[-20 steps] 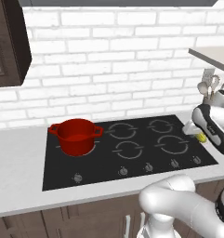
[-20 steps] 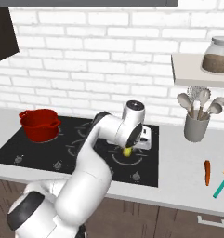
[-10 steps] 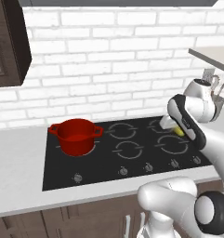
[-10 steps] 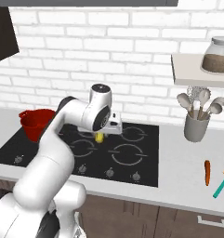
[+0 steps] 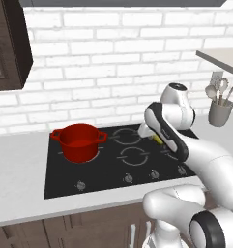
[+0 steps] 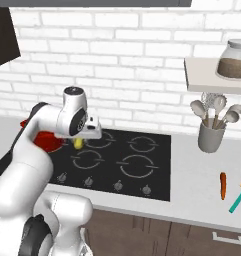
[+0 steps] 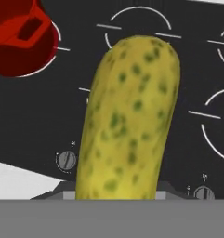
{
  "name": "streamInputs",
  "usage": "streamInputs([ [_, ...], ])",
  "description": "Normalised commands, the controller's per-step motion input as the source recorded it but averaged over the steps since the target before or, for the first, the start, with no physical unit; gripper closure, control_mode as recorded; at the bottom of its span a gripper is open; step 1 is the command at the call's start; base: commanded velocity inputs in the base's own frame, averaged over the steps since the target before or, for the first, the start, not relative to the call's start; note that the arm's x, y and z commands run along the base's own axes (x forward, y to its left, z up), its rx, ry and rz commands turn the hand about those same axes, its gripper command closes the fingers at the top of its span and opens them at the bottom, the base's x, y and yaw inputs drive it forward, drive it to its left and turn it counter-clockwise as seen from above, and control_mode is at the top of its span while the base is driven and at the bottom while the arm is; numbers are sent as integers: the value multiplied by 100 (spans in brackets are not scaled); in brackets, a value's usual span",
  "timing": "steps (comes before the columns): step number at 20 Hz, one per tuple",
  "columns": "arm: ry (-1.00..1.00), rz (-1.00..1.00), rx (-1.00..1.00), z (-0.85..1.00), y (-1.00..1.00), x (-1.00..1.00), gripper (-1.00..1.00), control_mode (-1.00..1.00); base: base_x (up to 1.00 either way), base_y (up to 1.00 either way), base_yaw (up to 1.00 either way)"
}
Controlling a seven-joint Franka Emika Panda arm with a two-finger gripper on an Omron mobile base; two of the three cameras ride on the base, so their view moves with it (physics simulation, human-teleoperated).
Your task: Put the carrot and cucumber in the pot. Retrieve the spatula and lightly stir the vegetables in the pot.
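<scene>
Black glass of the cooktop (image 5: 113,162) spread across the grey counter (image 6: 202,185), the largest thing under the white arm. On its far left burner sat the glossy red pot (image 5: 79,141), upright, its side handles out to either side; in the hand view one pot handle and part of the rim showed at the upper left. By the wall to the right stood a grey utensil holder (image 6: 210,137) full of metal spoons and ladles. On the counter right of the cooktop lay the spatula (image 6: 239,195), teal handle and pale end, just beside the slim orange carrot (image 6: 223,184), the two close but apart. The gripper (image 6: 78,142) hung above the cooktop's middle burners, near the pot but not over it, clamped on the speckled yellow-green cucumber (image 7: 129,121), which pointed away from the hand toward the burner rings below.
</scene>
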Motion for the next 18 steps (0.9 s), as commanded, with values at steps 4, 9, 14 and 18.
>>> streamInputs([
  [4, 1, 6, 0, 11, 100, 21, 100, -100, 0, 0, 0],
  [9, 10, 3, -1, 13, 100, 52, 100, -100, 0, 0, 0],
  [14, 6, 5, -1, 31, 100, 37, 100, -100, 0, 0, 0],
  [18, 0, 2, -1, 2, 97, 26, 100, -100, 0, 0, 0],
])
